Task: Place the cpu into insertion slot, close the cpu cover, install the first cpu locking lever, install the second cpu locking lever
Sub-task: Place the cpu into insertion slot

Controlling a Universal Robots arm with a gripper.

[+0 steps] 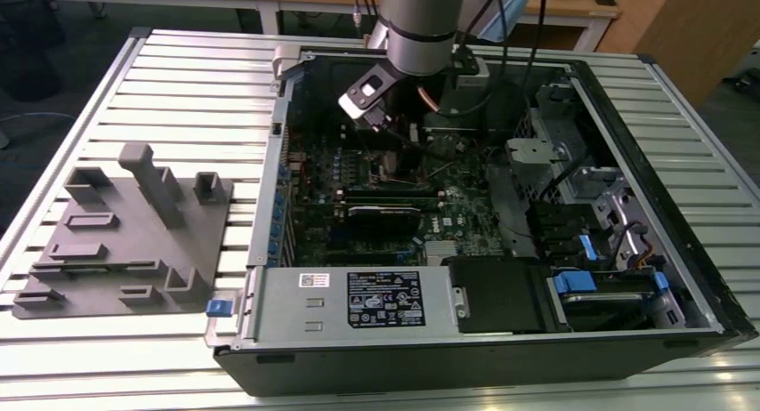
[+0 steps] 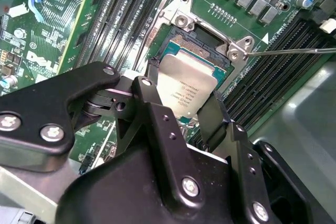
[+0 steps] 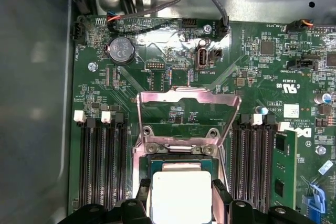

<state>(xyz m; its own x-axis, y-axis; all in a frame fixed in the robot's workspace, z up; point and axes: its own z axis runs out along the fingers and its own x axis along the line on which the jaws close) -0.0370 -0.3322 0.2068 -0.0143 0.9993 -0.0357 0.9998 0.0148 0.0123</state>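
In the exterior view the arm [image 1: 418, 24] drops steeply from above into the open computer case [image 1: 499, 362], its wrist bent toward the motherboard [image 1: 344, 175]; the case lies on a slatted metal table [image 1: 178, 82], with a grey fixture tray [image 1: 125, 233] beside it on the exterior view's left.

In the second wrist view the gripper [image 2: 184, 106] has its fingers [image 2: 152, 98] drawn in against two opposite edges of the cpu [image 2: 186, 87], so it has hold of the chip; the chip hangs over the near part of the insertion slot [image 2: 202, 43], whose gold contact field lies bare beyond it; whether any edge already touches the socket I cannot tell; a thin locking lever [image 2: 294, 51] sticks out to one side, unlatched.

In the first wrist view the cpu cover [image 3: 184, 97] stands swung open behind the socket, green board visible through its window.

By my judgement the first step, placing the chip, is in hand, with cover and levers not yet done; seating calls for the chip level, square to the socket and centred over the contacts before the grip eases.
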